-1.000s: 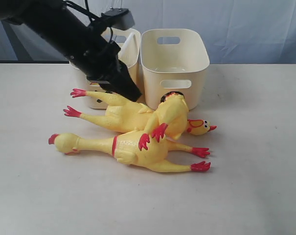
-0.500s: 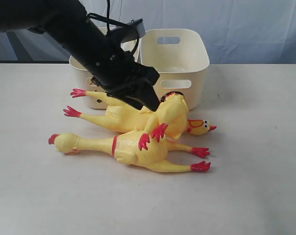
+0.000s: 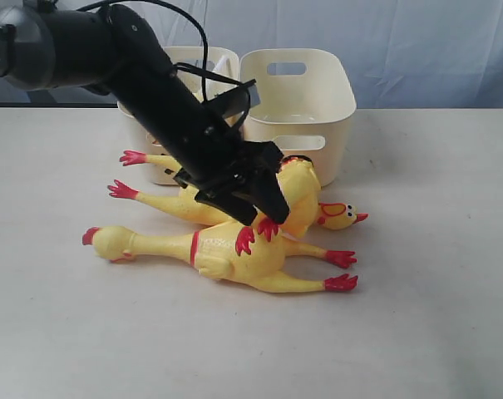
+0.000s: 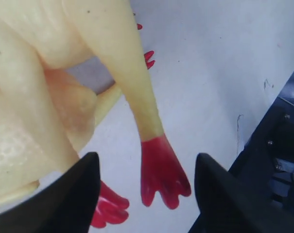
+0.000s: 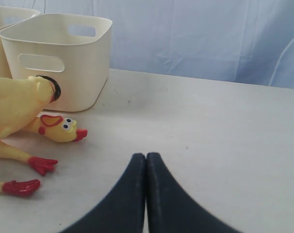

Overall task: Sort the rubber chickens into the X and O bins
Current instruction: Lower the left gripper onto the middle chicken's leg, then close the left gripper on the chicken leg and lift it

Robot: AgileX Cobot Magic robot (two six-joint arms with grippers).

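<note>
Three yellow rubber chickens lie piled in front of two cream bins. The largest chicken lies nearest, head to the left. A second chicken lies behind it, its head to the right. A smaller chicken rests on top. My left gripper is open and straddles one red foot of the top chicken without touching it. The top chicken shows a black curved mark at its upper end. The left bin is mostly hidden by my left arm. My right gripper is shut and empty.
The pale table stretches out in front and to the right of the pile. A blue cloth backdrop hangs behind the bins. My right gripper is outside the exterior view.
My left arm has swung from over the left bin down and to the right, ending with its open fingers at the top chicken's red feet. The chickens have not moved.
</note>
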